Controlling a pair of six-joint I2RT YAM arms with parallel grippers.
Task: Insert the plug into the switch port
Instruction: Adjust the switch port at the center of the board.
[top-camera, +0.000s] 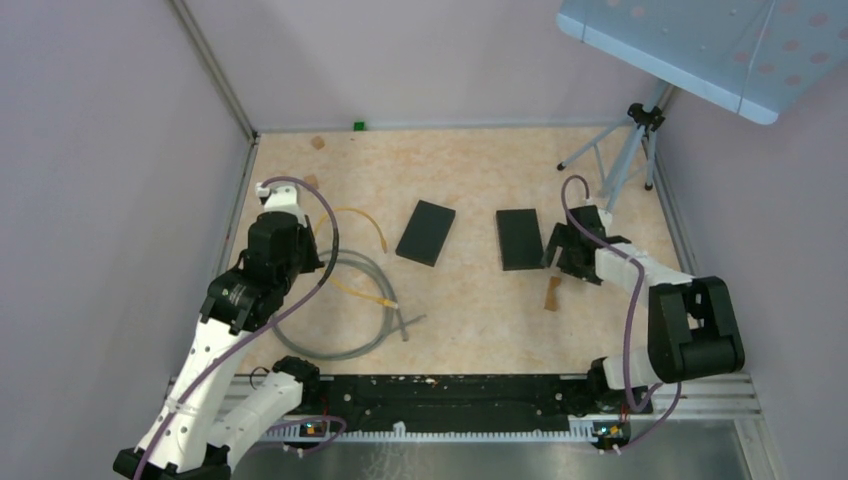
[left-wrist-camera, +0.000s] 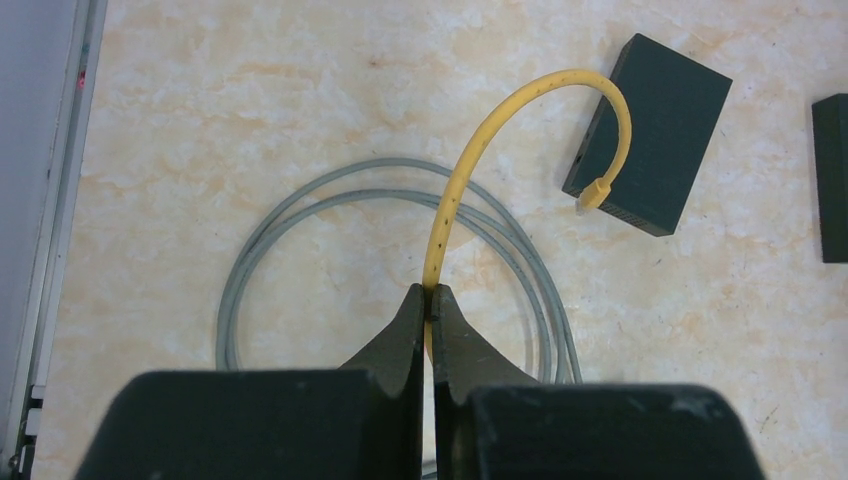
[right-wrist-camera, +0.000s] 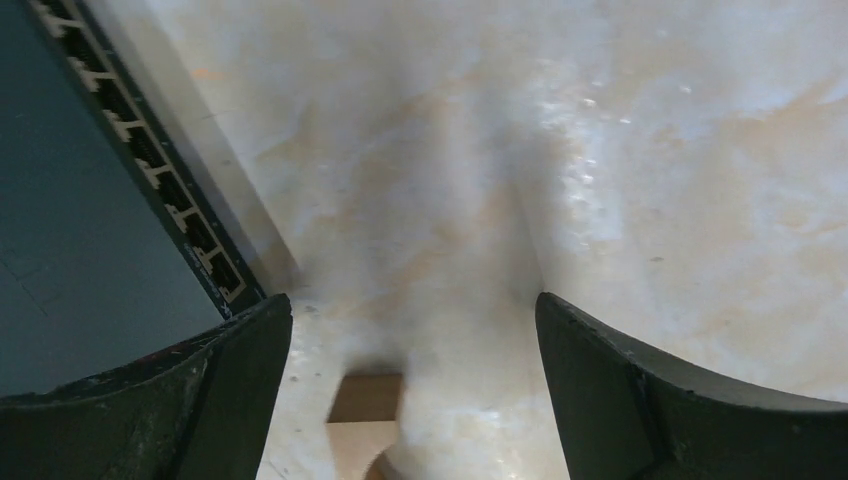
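Note:
My left gripper (left-wrist-camera: 431, 292) is shut on a yellow cable (left-wrist-camera: 470, 175), lifted above the table. The cable arches up and right, and its plug (left-wrist-camera: 595, 192) hangs just in front of the near side of the left black switch (left-wrist-camera: 655, 125), not in a port. In the top view the left gripper (top-camera: 308, 262) is at the left, with the yellow cable (top-camera: 362, 215) running toward that switch (top-camera: 426, 232). My right gripper (right-wrist-camera: 412, 330) is open and empty, low over the table beside the right black switch (right-wrist-camera: 70, 200), whose row of ports (right-wrist-camera: 165, 175) faces it.
A grey cable coil (top-camera: 345, 305) lies on the table under the left arm. A small brown cardboard piece (top-camera: 552, 293) lies near the right gripper. A tripod (top-camera: 625, 150) stands at the back right. Walls close in the left and back.

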